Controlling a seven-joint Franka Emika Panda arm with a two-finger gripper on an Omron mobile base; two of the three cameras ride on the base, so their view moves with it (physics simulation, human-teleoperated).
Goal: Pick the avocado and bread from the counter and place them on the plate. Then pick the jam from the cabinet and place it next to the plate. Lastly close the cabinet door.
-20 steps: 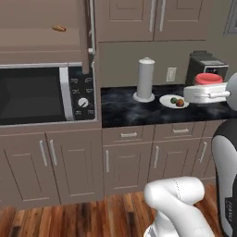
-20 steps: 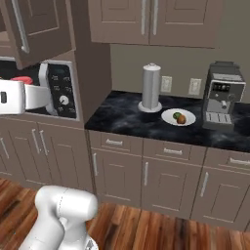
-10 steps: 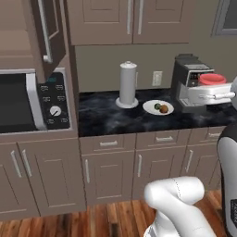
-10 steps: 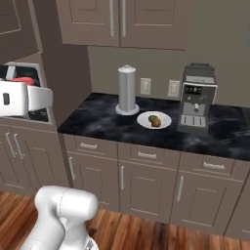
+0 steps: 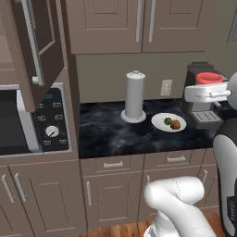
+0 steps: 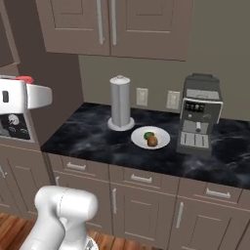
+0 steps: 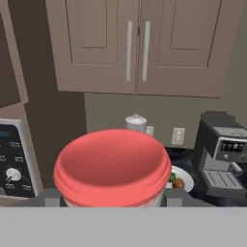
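mostly jam (image 7: 112, 166) hides gripper (image 7: 112, 198) fingertips.

One plate (image 5: 168, 122) is lying on the counter (image 5: 111, 136), and it is carrying one avocado (image 5: 167, 121) and one bread (image 5: 175, 124). One jam (image 7: 112, 166) jar, one paper-towel holder (image 5: 134, 96), one coffee machine (image 6: 200, 114) and one microwave (image 5: 32, 120) are showing.
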